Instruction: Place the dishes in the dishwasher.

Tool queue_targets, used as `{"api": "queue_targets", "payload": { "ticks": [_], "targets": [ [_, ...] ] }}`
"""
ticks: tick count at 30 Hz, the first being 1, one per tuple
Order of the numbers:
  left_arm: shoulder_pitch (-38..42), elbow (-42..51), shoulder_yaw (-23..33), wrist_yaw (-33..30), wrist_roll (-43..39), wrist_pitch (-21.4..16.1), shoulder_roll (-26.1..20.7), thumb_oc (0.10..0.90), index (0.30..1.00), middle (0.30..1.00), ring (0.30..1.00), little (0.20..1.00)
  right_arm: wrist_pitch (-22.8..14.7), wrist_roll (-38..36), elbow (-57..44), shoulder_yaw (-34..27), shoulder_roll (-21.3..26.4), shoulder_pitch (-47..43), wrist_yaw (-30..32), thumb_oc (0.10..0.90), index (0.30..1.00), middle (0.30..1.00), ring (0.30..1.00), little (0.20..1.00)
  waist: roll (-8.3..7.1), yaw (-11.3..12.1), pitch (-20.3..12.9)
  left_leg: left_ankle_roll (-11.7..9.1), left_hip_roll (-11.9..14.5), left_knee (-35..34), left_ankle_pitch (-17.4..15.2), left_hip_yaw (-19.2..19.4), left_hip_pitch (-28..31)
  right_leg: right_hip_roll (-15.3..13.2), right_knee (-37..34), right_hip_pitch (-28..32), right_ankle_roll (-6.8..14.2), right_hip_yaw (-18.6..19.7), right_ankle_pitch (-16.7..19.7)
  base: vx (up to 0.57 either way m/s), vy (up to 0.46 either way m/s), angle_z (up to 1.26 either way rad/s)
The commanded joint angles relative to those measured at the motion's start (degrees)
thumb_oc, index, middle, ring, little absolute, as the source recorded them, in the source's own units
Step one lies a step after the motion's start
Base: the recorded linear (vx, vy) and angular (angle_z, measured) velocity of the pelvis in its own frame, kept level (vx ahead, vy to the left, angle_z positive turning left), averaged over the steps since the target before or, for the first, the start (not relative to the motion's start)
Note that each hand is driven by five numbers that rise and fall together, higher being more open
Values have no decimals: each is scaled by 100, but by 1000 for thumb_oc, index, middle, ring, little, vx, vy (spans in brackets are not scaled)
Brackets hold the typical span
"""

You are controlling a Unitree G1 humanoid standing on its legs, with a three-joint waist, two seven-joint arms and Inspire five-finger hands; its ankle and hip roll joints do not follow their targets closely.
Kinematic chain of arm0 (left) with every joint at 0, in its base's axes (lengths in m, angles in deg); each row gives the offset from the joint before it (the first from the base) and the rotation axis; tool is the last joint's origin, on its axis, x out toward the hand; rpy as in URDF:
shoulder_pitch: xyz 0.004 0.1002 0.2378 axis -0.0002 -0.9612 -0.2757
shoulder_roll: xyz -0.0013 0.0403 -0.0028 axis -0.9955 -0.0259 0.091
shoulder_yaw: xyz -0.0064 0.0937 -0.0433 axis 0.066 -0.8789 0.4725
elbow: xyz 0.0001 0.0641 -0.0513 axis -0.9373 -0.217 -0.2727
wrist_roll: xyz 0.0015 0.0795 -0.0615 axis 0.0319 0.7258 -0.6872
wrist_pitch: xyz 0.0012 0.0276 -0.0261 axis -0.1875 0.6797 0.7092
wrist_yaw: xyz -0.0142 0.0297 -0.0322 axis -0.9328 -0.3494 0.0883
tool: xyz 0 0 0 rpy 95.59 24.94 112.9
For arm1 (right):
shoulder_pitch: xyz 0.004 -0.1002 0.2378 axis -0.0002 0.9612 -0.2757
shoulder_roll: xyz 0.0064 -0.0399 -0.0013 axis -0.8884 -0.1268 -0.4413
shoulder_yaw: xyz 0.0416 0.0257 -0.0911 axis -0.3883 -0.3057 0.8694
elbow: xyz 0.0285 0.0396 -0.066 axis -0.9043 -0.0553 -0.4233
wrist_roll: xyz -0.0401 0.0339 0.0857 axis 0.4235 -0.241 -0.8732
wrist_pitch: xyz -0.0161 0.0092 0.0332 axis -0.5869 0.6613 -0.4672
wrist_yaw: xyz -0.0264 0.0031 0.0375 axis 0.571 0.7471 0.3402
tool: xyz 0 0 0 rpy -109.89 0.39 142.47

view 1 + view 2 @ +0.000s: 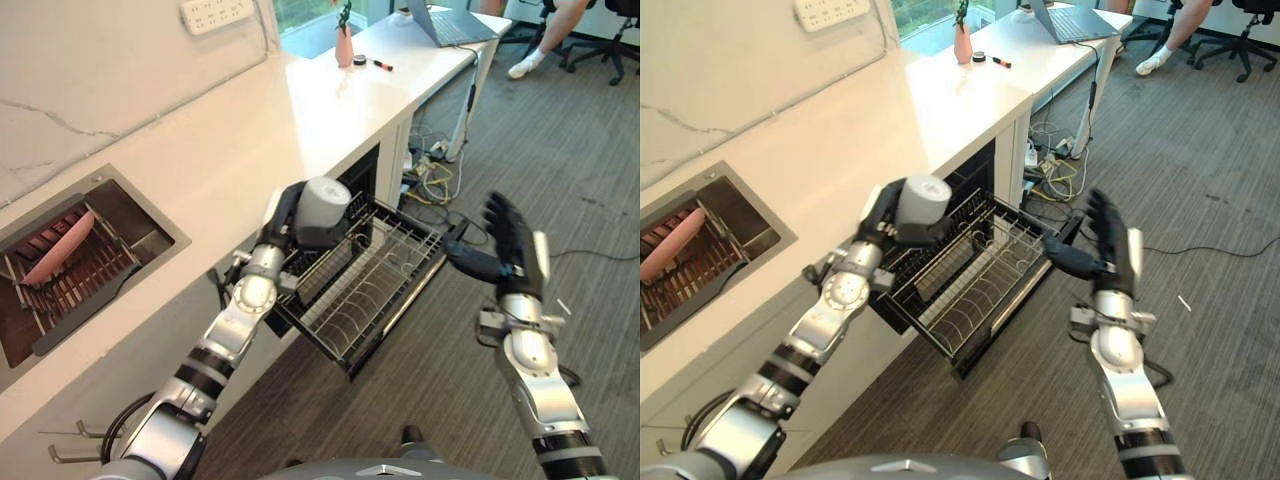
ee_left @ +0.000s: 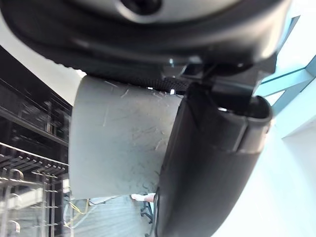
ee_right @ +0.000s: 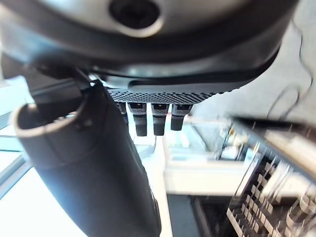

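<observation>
Left robot hand [image 1: 285, 222]: raised over the inner end of the pulled-out rack, fingers and thumb curled round a grey cup; the left wrist view shows the thumb lying across the cup's side
Grey cup [image 1: 322, 210]: held in the left robot hand above the rack, tilted, its flat round end facing up and outward; not touching the wires
Dishwasher rack [image 1: 385, 290]: dark wire basket drawn out from the opening under the counter, hanging over the floor; rows of upright tines along its bottom, nothing lying in it
Right robot hand [image 1: 508, 250]: held up in the air just beside the outer corner of the rack, fingers straight and spread, thumb pointing toward the rack, holding nothing
Counter [image 1: 300, 120]: long white top running away from the robot, with a white wall behind it
Sink [image 1: 150, 232]: recessed in the counter to the robot's left, with a slatted rack inside
Pink plate [image 1: 60, 248]: standing tilted on the slatted rack in the sink
Power strip [image 1: 215, 12]: white, mounted on the wall above the counter
Pink vase [image 1: 344, 45]: upright at the far end of the counter
Laptop [image 1: 450, 22]: open on the far desk
Person [image 1: 550, 35]: a leg and white shoe by an office chair in the far corner
Floor [image 1: 580, 170]: grey carpet
</observation>
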Motion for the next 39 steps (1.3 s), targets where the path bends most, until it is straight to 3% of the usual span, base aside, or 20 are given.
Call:
{"api": "queue_targets", "payload": {
  "ticks": [1,3,8,23,33,39],
  "targets": [
    [924,-275,193,-314,124,-569,-192,400,300,300,300,300,-637,-766,-534,11,24,-343,-679,800,900,900,900,900,-451,24,-67,-44,26,50,-80,81,-44,-289,114,-29,377,-122,-41,-12,-24,-14],
    [1135,-440,99,-508,335,-498,-29,400,300,300,300,300,-518,-1041,-765,394,78,-279,-935,800,900,900,900,900,-410,-33,-40,-55,15,56,-61,125,-88,-309,112,-97,380,-98,-21,-25,-30,-10],
    [1378,-610,9,-880,647,-452,151,400,300,300,300,300,-547,-1361,-961,709,18,-388,-950,800,900,900,900,900,-330,-92,-10,-61,-1,64,-48,141,-151,-334,108,-169,379,-80,-2,-11,-8,-4],
    [1426,-828,-559,-1950,1725,-114,757,400,300,300,300,300,-788,-2729,-928,1699,-744,-939,-156,800,900,900,900,900,-330,-5,-29,-83,7,41,-39,42,-137,-325,90,-64,347,-202,-7,0,0,0],
    [1509,-1088,-1083,-2363,1754,47,1143,400,300,300,300,300,-752,-2302,-285,2331,-1337,-1841,561,800,900,900,900,900,-384,210,-39,-43,-23,21,-58,-46,-132,-351,111,-8,326,-270,52,-2,5,5],
    [1690,-1218,-1303,-2597,1919,104,1249,400,300,300,300,300,-832,-2134,422,2385,-1782,-2292,1124,800,900,900,900,900,-385,289,-31,-41,-23,27,-55,-111,-130,-354,114,32,313,-307,42,1,3,5]
  ]
}}
